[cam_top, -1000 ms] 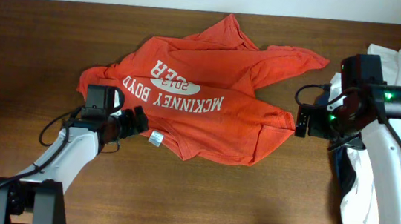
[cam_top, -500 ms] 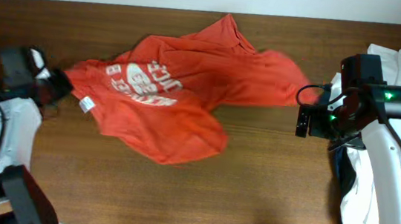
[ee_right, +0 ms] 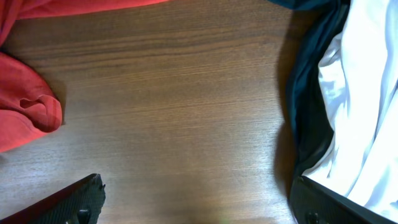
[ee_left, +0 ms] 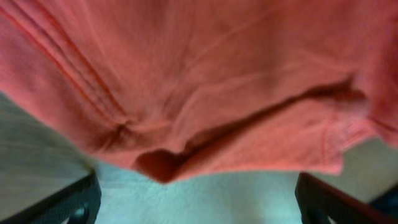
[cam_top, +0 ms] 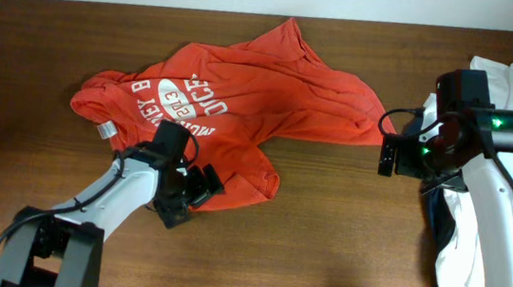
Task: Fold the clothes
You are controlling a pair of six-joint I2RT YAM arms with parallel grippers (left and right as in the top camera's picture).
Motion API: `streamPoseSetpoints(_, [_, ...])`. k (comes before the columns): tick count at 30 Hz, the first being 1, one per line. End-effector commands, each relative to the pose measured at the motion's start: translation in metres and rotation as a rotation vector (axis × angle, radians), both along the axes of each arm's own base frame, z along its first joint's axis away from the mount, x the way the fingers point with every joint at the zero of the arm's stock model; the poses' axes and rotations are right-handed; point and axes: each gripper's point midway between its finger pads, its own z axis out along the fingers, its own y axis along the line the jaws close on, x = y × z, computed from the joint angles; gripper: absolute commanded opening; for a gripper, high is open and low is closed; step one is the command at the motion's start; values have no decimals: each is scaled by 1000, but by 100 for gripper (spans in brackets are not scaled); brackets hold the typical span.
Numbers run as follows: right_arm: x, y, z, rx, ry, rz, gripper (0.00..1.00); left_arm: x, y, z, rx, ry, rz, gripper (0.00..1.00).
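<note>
Orange shirt [cam_top: 242, 94] lies crumpled; left gripper [cam_top: 199, 185] gapes wide at its lower hem. Right gripper [cam_top: 386, 160], also wide, hovers over bare wood [cam_top: 341, 248].

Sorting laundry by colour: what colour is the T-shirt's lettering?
White lettering on the orange T-shirt, clearest in the overhead view.

On my feed the orange T-shirt [cam_top: 242, 94] reads as soft, matt knit cloth with stitched seams and flat white printed lettering [cam_top: 180, 97]. The worktop [cam_top: 341, 248] is dark brown wood, smooth, its grain carrying a faint sheen. I see a white garment [ee_right: 367, 93] and a dark navy cloth [ee_right: 311, 118], both matt fabric, while the right arm's white shell [cam_top: 505, 237] looks like smooth, slightly glossy plastic.
</note>
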Motion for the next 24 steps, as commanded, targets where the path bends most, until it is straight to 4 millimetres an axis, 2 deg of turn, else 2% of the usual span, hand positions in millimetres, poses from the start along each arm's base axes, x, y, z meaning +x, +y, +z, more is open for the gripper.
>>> streamPoseSetpoints(1, [-1,-4,4,-17,-16,-1,99,5,1,-12,114,-23,131,99])
streamPoseSetpoints(3, [-1,-4,4,-17,-16,0,99,10,10,-15,196,-57,152,99])
streamPoseSetpoints(4, [-1,-4,4,-17,-13,-1,99,12,14,-15,214,-70,157,95])
streamPoseSetpoints(6, [-1,-4,4,-17,-13,0,99,20,20,-15,248,-101,197,58])
streamPoseSetpoints(9, [-1,-4,4,-17,-12,0,98,31,17,-13,240,-148,200,55])
streamPoseSetpoints(11, [-1,-4,4,-17,-13,0,99,28,12,-13,239,-145,184,43])
streamPoseSetpoints(12, [-1,-4,4,-17,-12,0,99,24,9,-14,232,-131,171,43])
streamPoseSetpoints(13, [-1,-4,4,-17,-12,0,99,16,4,-15,212,-96,154,44])
streamPoseSetpoints(14, [-1,-4,4,-17,-13,0,99,6,3,-16,213,-58,141,53])
streamPoseSetpoints(16, [-1,-4,4,-17,-12,0,99,-1,0,-18,223,-45,122,55])
streamPoseSetpoints(20, [-4,-4,4,-17,-2,0,99,13,-6,-20,232,-118,112,56])
streamPoseSetpoints(22, [-4,-4,4,-17,-1,0,99,11,-7,-30,235,-94,107,56])
streamPoseSetpoints(24, [-4,-4,4,-17,-2,0,99,7,-9,-33,223,-72,100,27])
